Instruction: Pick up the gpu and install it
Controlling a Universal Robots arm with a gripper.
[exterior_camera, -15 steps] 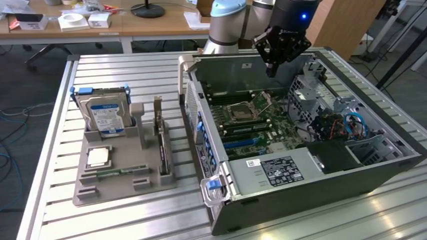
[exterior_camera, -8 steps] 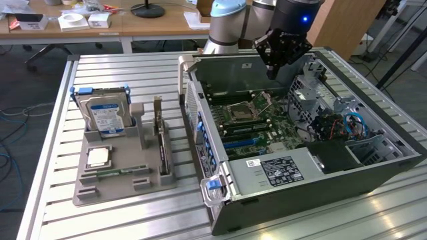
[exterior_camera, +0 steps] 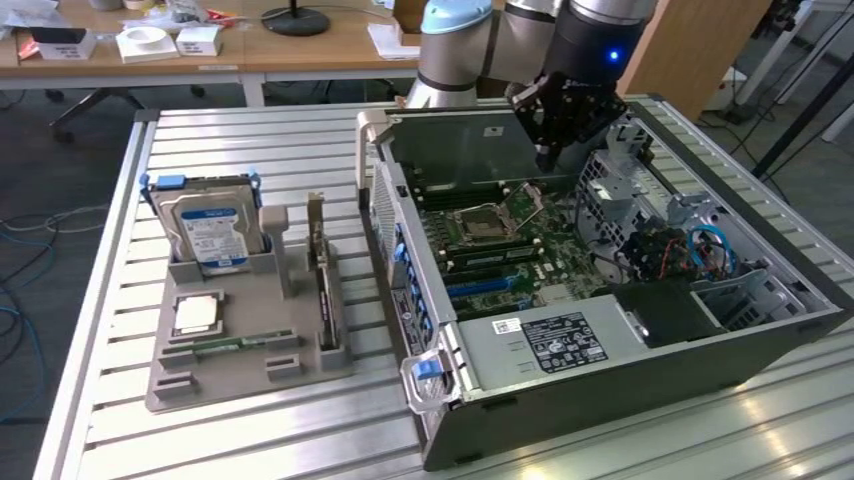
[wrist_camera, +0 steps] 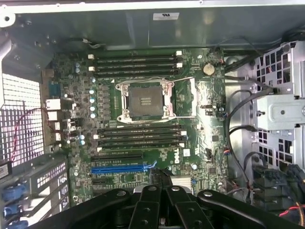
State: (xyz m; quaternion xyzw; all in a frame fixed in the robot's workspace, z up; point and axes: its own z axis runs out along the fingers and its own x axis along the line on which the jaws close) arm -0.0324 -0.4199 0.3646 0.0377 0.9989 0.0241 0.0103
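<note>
Overhead, arm (exterior_camera: 587, 35) above motherboard (wrist_camera: 143, 102), gpu (exterior_camera: 319, 250) edge-on in rack (exterior_camera: 240, 375).

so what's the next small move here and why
Probably retreat up out of the case toward the gray holder on the exterior view's left: the gripper hangs over the motherboard with no card in it, while the gpu stands upright in that holder and the blue slot is bare.

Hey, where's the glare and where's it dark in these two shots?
Exterior view: bright glare patches on the slatted table beside the computer case. Wrist view: the perforated panel is washed out white, the gripper a dark silhouette over the motherboard.
</note>
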